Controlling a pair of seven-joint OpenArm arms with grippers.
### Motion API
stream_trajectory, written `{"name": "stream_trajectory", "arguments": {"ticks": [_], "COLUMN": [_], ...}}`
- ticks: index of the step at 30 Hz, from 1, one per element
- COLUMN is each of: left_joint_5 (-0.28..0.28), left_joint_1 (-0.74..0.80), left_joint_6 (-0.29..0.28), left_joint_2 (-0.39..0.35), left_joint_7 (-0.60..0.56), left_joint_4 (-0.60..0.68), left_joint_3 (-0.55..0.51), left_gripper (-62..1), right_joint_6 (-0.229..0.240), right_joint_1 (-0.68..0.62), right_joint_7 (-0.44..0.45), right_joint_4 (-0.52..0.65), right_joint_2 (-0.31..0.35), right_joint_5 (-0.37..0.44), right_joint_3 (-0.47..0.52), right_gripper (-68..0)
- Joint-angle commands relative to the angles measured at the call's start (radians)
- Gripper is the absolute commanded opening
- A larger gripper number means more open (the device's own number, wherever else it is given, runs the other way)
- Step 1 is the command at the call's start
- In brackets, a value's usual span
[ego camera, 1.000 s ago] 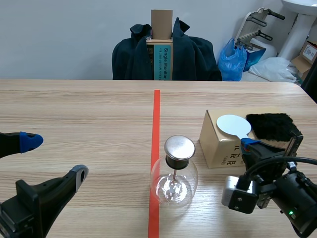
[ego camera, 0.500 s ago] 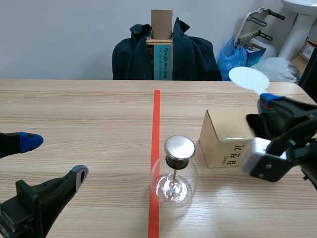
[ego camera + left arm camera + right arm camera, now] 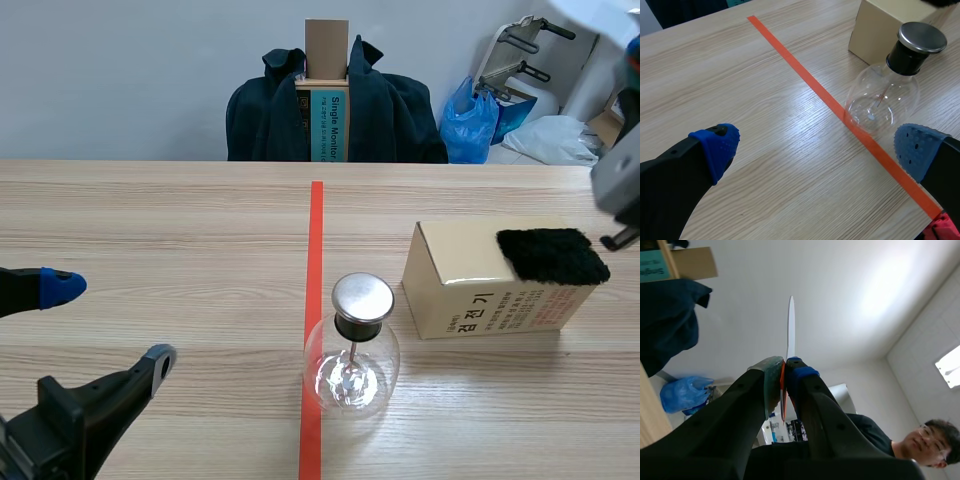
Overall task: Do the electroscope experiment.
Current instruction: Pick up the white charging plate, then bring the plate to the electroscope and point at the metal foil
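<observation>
Glass electroscope (image 3: 351, 355) on the counter (image 3: 180, 230): fragile, steady it by the neck. Well apart from it, right hand (image 3: 784, 371) pinches a thin, light white paddle (image 3: 791, 325); left hand (image 3: 815, 147) gapes empty nearby.

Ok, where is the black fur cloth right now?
In the scene view the black fur cloth lies on top of the cardboard box, at its right end, on the table's right side, right of the glass electroscope.
</observation>
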Motion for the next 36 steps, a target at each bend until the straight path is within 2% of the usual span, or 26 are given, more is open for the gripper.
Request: {"name": "stream_trajectory", "arguments": {"ticks": [1,6,8,10,11,15,18,27,36], "left_joint_5": [0.010,0.067,0.095,0.102,0.107,0.145,0.145,0.145,0.146], "left_joint_1": [-0.003,-0.003,-0.003,-0.007,-0.015,-0.070,-0.145,-0.446,-0.597], "left_joint_6": [-0.003,-0.011,-0.033,-0.063,-0.085,-0.148,-0.173,-0.177,-0.181], "left_joint_2": [0.007,0.006,0.004,0.001,-0.002,-0.002,-0.001,0.006,0.023], "left_joint_7": [-0.013,-0.008,-0.005,-0.004,-0.002,-0.002,-0.014,-0.219,-0.328], "left_joint_4": [0.007,0.007,0.005,-0.010,-0.023,-0.112,-0.218,-0.576,-0.741], "left_joint_3": [0.003,0.003,0.004,0.006,0.010,0.053,0.108,0.330,0.500], "left_gripper": [1.4,1.4,1.4,1.4,-2.6,-37.4,-57.4,-58.1,-57.7], "right_joint_6": [-0.030,-0.065,-0.065,-0.094,-0.117,-0.221,-0.245,-0.244,-0.244], "right_joint_1": [0.006,0.005,0.007,0.010,0.010,0.010,0.009,0.010,0.010], "right_joint_7": [0.000,0.000,0.001,0.000,0.001,0.005,0.025,0.054,0.103], "right_joint_4": [0.029,0.052,0.052,0.052,0.052,0.052,0.052,0.052,0.051], "right_joint_2": [-0.010,-0.054,-0.066,-0.076,-0.081,-0.112,-0.143,-0.231,-0.293], "right_joint_5": [0.024,0.104,0.105,0.102,0.102,0.098,0.072,0.050,0.049], "right_joint_3": [0.030,0.103,0.121,0.125,0.125,0.125,0.125,0.125,0.125], "right_gripper": [-66.9,-66.9,-66.9,-66.9,-66.9,-66.9,-66.9,-66.8,-66.8]}}
